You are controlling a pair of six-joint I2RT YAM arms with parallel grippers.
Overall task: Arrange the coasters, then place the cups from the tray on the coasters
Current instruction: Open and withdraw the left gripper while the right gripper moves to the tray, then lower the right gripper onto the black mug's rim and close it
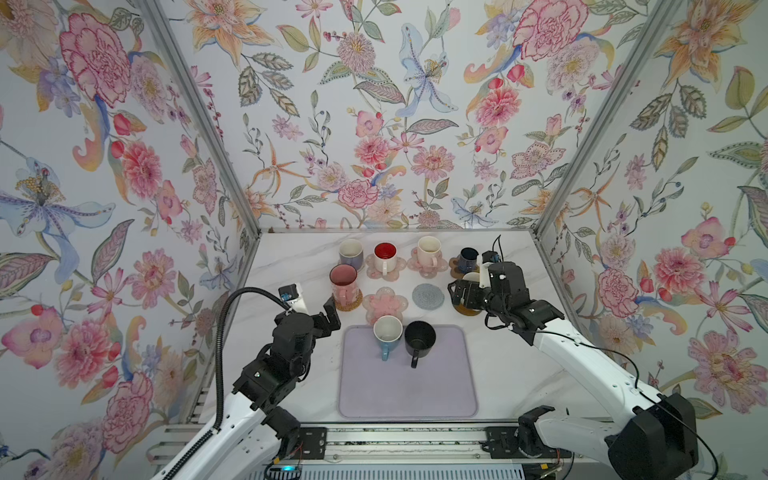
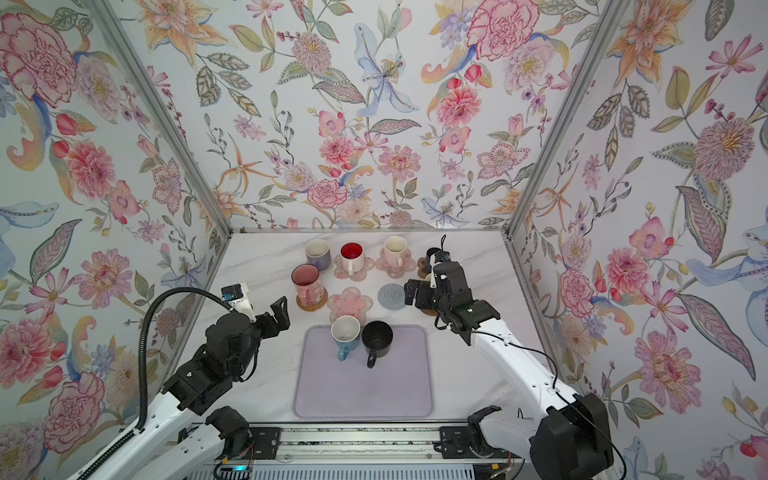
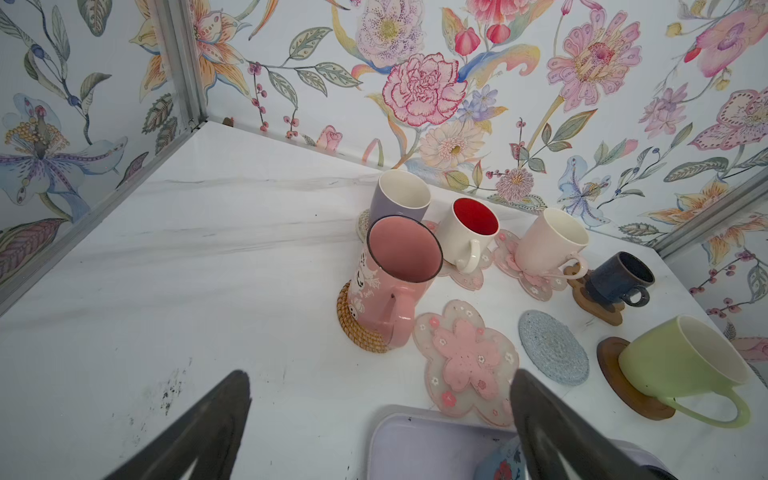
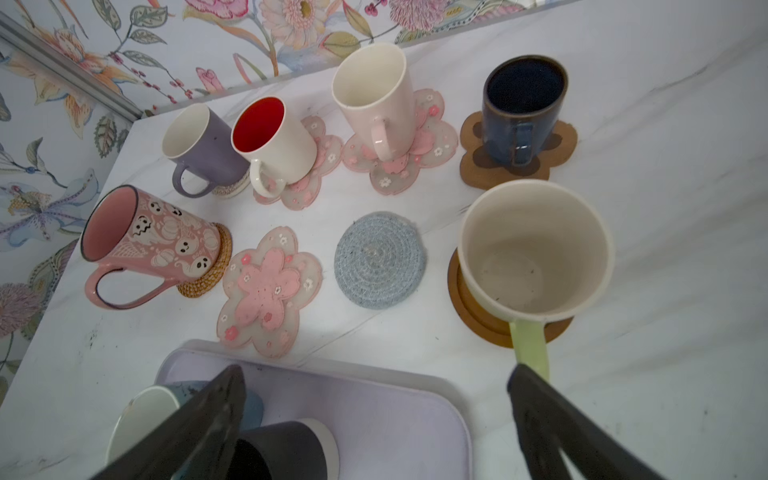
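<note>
Left gripper (image 1: 329, 319) hovers, jaws apart, by the tray's (image 1: 407, 386) far-left corner. Right gripper (image 4: 376, 370), spread wide too, sits beside the green cup (image 4: 536, 257) on its wooden disc (image 4: 478, 328). Blue cup (image 1: 386, 336) and black cup (image 1: 419, 338) stand on the tray's far edge.

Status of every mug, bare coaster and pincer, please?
Blue mug, upright on tray.
Black mug, upright on tray.
Pink mug, on rattan coaster.
Lavender mug, on beaded coaster.
White mug, on flower coaster.
Cream mug, on second flower coaster.
Navy mug, on paw coaster.
Green mug, on wooden coaster.
Front flower coaster, bare.
Grey coaster, bare.
Left pincer, open, empty.
Right pincer, open, empty.
</note>
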